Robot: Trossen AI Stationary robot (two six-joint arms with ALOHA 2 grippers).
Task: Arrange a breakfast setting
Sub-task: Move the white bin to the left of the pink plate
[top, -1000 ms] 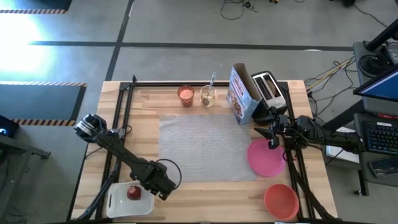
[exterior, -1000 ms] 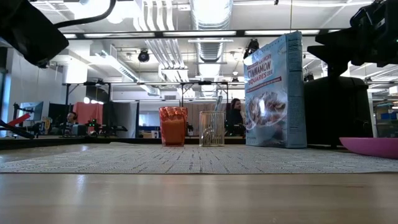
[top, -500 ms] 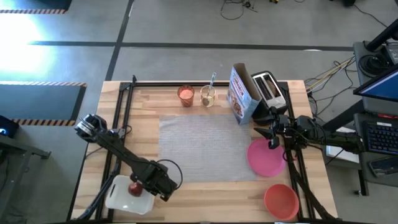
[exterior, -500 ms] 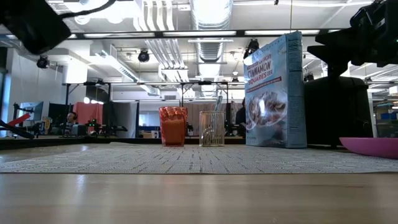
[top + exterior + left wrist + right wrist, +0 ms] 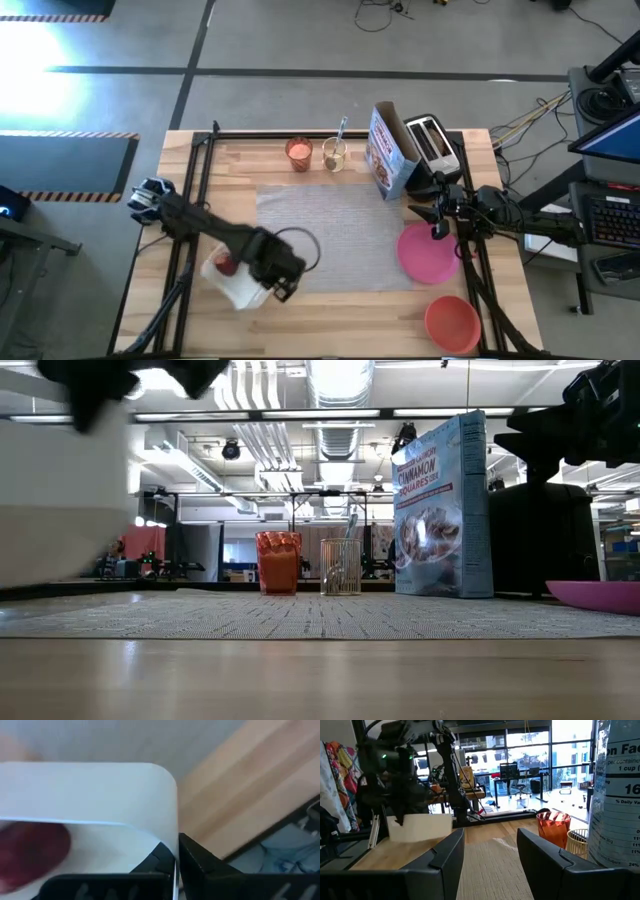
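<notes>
At the left of the desk (image 5: 210,190), the left tool (image 5: 283,289) is clamped shut on the rim of a white tray (image 5: 237,285), which it holds off the desk surface, tilted, beside the near left corner of the grey mat (image 5: 330,235). The left wrist view shows the two dark fingers (image 5: 195,862) pinching the tray's thin edge between them. The red apple (image 5: 226,265) lies in the tray, on the side away from the tool, toward the left arm's base.

Farther back, beyond the mat's far edge, the small orange cup (image 5: 298,152) stands upright, and just to its right a clear glass (image 5: 334,154) holds the metal spoon (image 5: 341,130) upright. Next comes a cereal box (image 5: 386,150) at the mat's far right corner, with a black toaster (image 5: 431,142) just to the right of it.

The right tool (image 5: 438,217) hovers over the far edge of the round pink plate (image 5: 428,254), its fingers (image 5: 442,857) parted about halfway with nothing between them. The plate overlaps the mat's right edge. The orange-red bowl (image 5: 452,323) sits near the desk's front right corner, apart from the plate.
</notes>
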